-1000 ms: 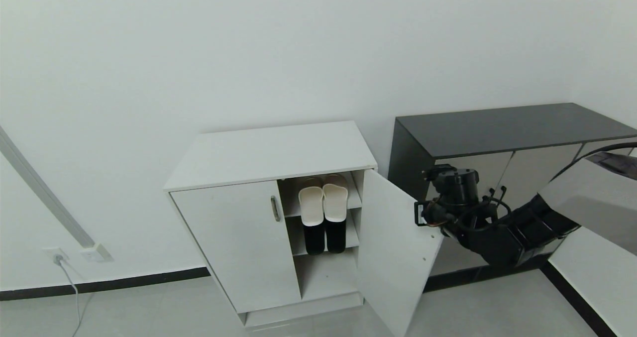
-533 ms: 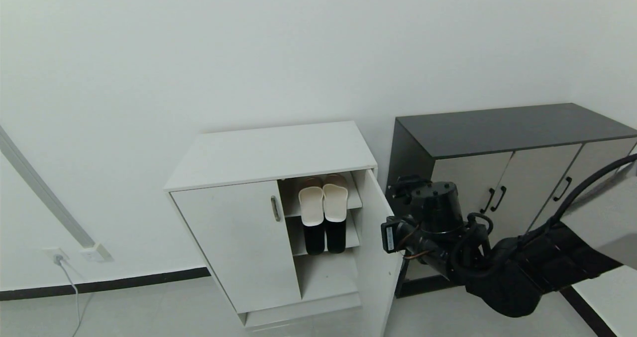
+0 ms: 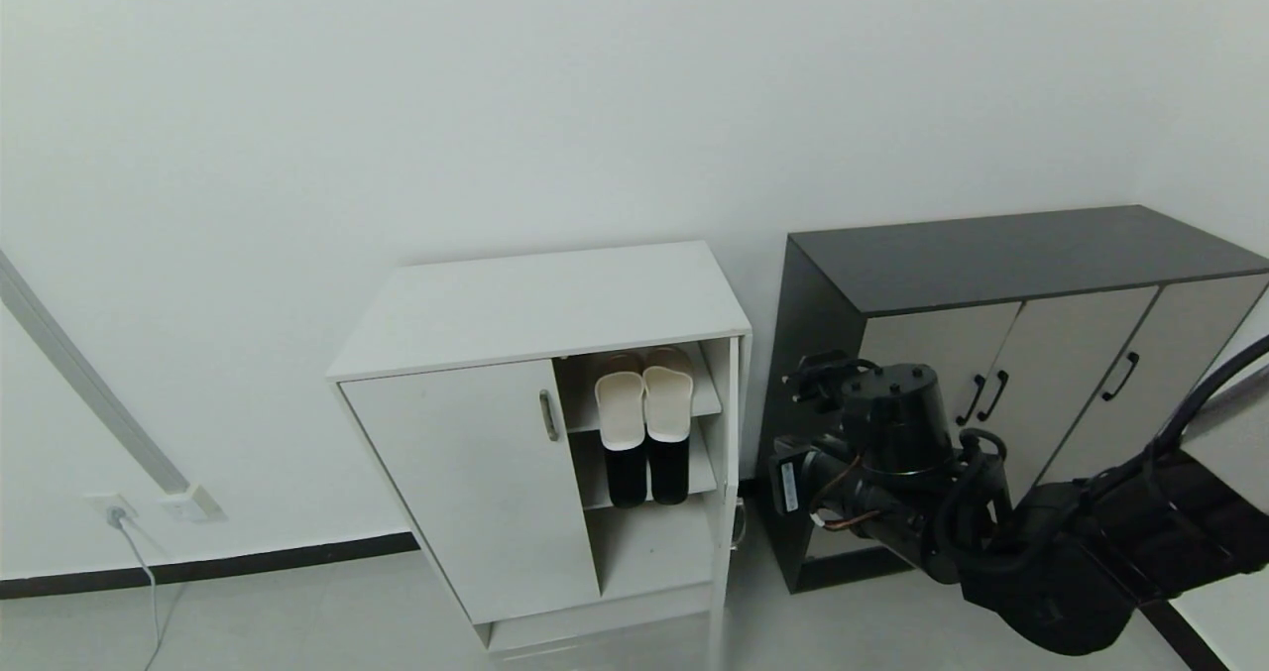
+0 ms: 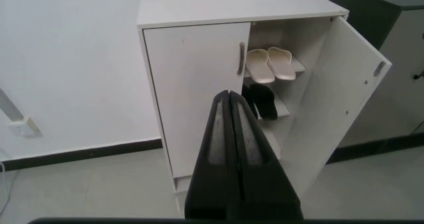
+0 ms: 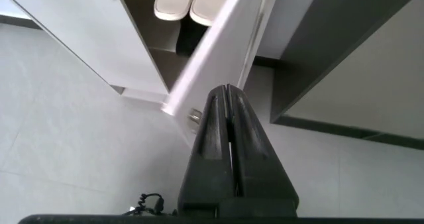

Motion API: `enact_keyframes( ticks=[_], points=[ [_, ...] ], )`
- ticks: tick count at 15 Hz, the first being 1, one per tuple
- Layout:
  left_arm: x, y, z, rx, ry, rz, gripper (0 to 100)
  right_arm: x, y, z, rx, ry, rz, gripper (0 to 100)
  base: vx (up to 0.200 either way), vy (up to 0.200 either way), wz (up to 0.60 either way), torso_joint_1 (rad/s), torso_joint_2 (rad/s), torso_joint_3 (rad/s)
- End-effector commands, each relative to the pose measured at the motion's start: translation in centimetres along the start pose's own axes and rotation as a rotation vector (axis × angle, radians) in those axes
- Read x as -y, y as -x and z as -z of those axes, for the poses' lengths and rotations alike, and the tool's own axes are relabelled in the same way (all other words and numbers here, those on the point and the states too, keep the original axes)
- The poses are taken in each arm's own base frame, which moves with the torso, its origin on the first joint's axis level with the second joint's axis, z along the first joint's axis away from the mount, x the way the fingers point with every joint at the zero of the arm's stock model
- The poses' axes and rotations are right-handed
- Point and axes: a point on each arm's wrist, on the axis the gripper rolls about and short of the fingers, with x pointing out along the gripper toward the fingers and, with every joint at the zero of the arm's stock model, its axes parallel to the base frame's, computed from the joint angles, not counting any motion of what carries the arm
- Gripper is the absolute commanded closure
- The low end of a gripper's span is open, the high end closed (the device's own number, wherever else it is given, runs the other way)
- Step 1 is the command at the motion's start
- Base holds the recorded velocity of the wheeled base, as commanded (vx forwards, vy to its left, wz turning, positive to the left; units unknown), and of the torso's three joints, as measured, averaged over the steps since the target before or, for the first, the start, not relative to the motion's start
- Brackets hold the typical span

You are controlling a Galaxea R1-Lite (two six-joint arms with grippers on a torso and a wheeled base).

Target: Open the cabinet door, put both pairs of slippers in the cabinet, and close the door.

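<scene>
Head view, cabinet: a white cabinet [image 3: 535,304] stands against the wall [image 3: 496,106]. Its left door is shut. Its right door [image 3: 731,433] stands out edge-on, wide open.
Head view, slippers: the white pair [image 3: 644,408] lies on the upper shelf and the black pair [image 3: 649,473] on the shelf below. Both are inside.
Head view, arm: the right arm [image 3: 892,443] hangs just beside the door's outer face.
Head view, room: pale tiled floor [image 3: 297,612] with a black skirting line. A dark-topped sideboard [image 3: 991,255] sits right of the cabinet, and a socket [image 3: 109,505] with a cable is low on the left.
Left wrist view, left claw [image 4: 230,95]: pressed fully closed and holding nothing. It is well apart from the cabinet and faces its front.
Right wrist view, right claw [image 5: 227,91]: pressed fully closed and empty, its tip at the door's free edge. I cannot tell whether it touches.
Step in hand: closing the door, probably the last step.
Doing it well: push the outer face near the free edge, far from the hinges. Follow the door's arc smoothly, slow near the frame, and stop once it is flush with the left door.
</scene>
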Motion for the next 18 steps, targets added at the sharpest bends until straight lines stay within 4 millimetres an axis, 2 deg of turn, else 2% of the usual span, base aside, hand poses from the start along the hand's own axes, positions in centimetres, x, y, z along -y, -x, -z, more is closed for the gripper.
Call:
enact_keyframes(
  ticks=[1,2,6,11,14,18],
  points=[
    [0.0,0.0,0.0,-0.001,0.0,0.0,100,0.0,0.0,-0.1,0.007,-0.001,-0.002,100,0.0,0.0,0.0,0.0,0.0,0.0],
    [0.0,0.0,0.0,-0.001,0.0,0.0,100,-0.1,0.1,-0.1,0.007,-0.001,-0.004,100,0.0,0.0,0.0,0.0,0.0,0.0],
    [0.0,0.0,0.0,-0.001,0.0,-0.001,100,-0.1,0.1,0.1,0.002,-0.002,-0.031,100,0.0,0.0,0.6,-0.001,0.0,0.005],
    [0.0,0.0,0.0,-0.001,0.0,0.0,100,0.6,-0.4,0.6,0.01,-0.009,-0.012,100,0.0,0.0,0.0,0.0,0.0,0.0],
    [0.0,0.0,0.0,-0.001,0.002,-0.001,100,2.3,-0.3,1.1,-0.014,0.056,0.041,100,0.0,0.0,0.0,0.0,0.0,0.0],
    [0.0,0.0,0.0,-0.001,0.002,-0.001,100,4.2,0.0,2.9,-0.089,0.097,0.09,100,0.0,0.0,0.0,0.0,0.0,0.0]
  ],
)
